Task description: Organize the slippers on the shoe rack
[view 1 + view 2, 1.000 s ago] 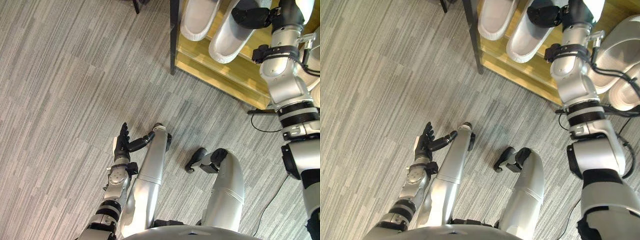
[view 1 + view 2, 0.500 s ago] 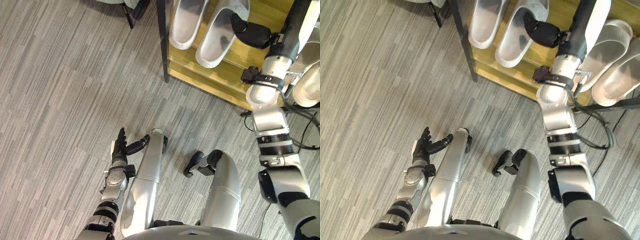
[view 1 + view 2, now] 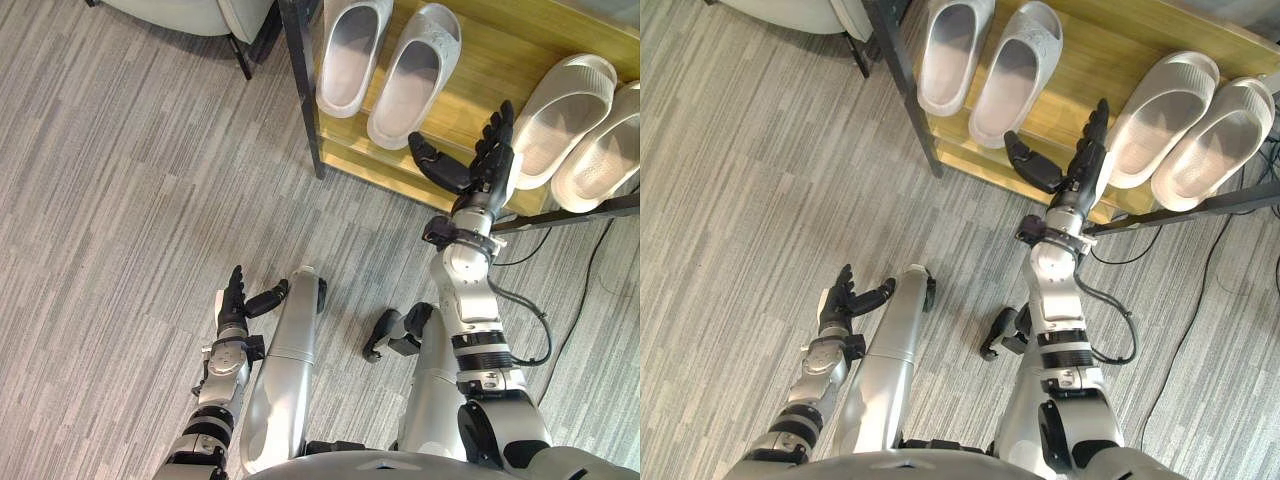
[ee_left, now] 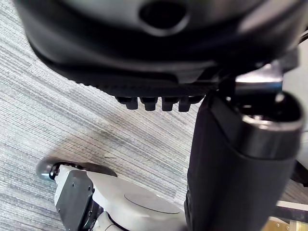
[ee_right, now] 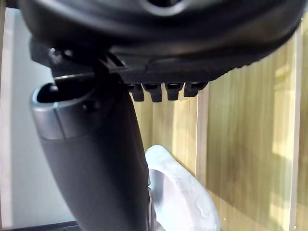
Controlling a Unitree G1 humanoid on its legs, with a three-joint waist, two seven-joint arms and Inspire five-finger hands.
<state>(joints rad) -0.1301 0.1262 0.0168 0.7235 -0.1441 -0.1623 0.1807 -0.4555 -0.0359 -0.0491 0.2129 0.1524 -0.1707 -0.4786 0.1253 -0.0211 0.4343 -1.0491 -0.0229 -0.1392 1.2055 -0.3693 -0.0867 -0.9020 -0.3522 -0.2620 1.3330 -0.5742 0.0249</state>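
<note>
Two pairs of pale slippers lie side by side on the wooden shoe rack (image 3: 470, 95): a left pair (image 3: 385, 62) and a right pair (image 3: 585, 130). My right hand (image 3: 478, 165) is open above the rack's front edge, between the two pairs, fingers straight and thumb spread, holding nothing. A slipper's rim (image 5: 180, 202) and the wooden boards show past it in the right wrist view. My left hand (image 3: 236, 300) hangs low over the carpet at the lower left, open and empty.
The rack (image 3: 1120, 50) has a dark metal frame with a post (image 3: 300, 85) at its left front corner. A chair's leg and seat edge (image 3: 215, 15) show at the top left. Grey striped carpet (image 3: 120, 200) covers the floor.
The camera has shifted, bringing more of the rack into view. My right hand has let go of the left pair's right slipper and drawn back toward me, now open over the rack's front edge.
</note>
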